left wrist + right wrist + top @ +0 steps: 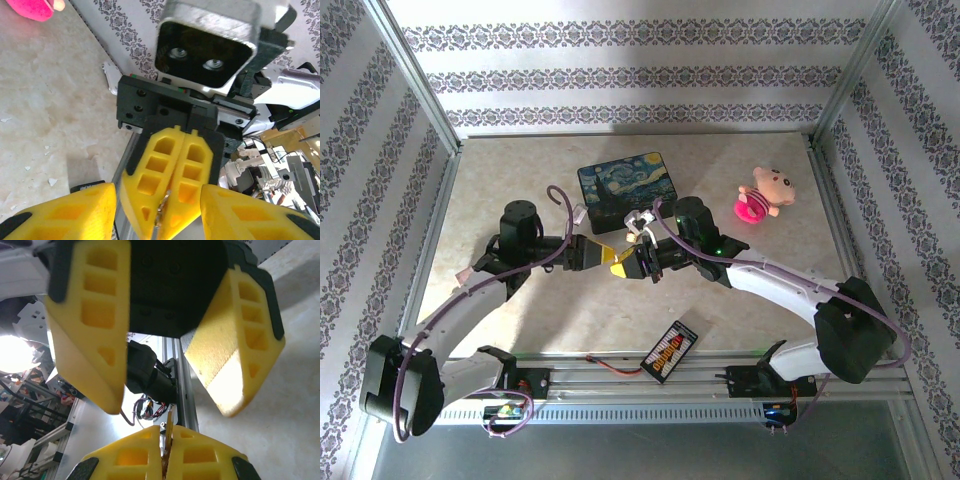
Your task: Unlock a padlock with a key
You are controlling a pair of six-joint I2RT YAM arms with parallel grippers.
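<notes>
We see the right fingers (155, 175) pinching a thin brassy piece (171, 427), between the spread left fingers (90, 325).

We look down from high above and behind the left gripper (610, 262) and right gripper (632, 262), far off, taking in the whole table (760, 300); each wrist camera sits close behind its own fingers, looking along them; the two face one another, so all three views share the spot where the fingertips meet.
</notes>
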